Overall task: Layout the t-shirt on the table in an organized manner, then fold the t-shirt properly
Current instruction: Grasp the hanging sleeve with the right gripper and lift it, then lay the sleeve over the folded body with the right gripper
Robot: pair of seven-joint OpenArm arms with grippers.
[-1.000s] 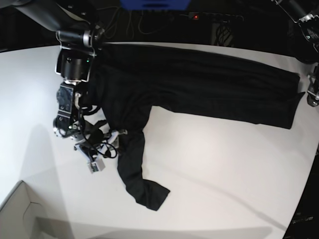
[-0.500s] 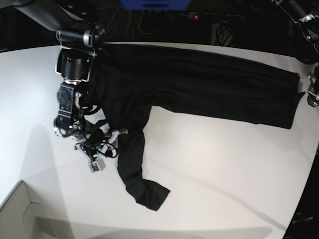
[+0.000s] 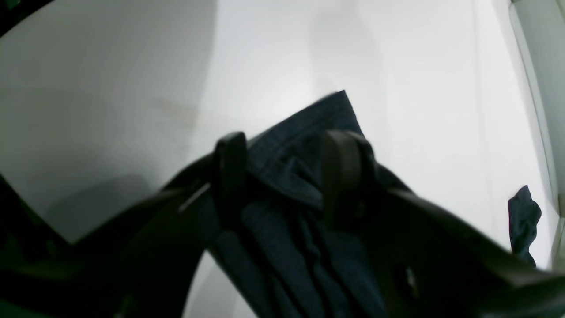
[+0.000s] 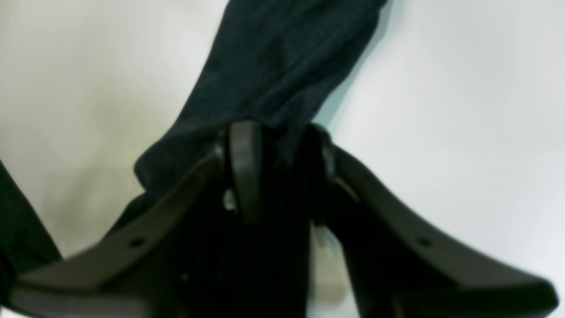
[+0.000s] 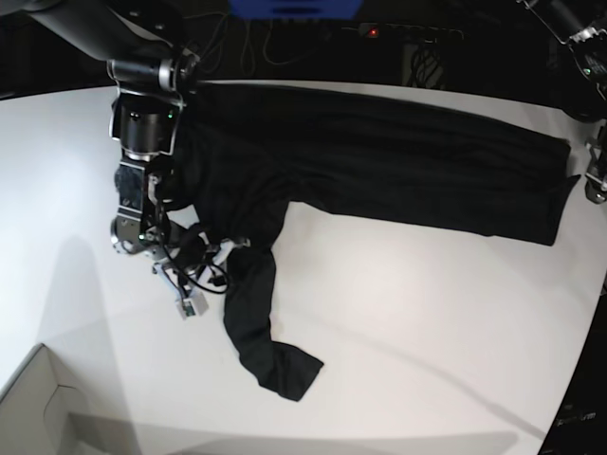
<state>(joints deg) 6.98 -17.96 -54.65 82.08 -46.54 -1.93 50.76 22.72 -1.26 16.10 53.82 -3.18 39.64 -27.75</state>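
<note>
- T-shirt (image 5: pixel 379 171) lies stretched across the white surface (image 5: pixel 408 322), one sleeve trailing off.
- Right gripper (image 4: pixel 276 132) is closing on that sleeve's cloth.
- Left gripper (image 3: pixel 282 145) hovers above the t-shirt, part open and empty.

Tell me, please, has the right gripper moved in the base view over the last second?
Yes. The right gripper has shifted slightly toward the t-shirt sleeve and away from the cardboard box corner, its jaws closing on the cloth.
</note>
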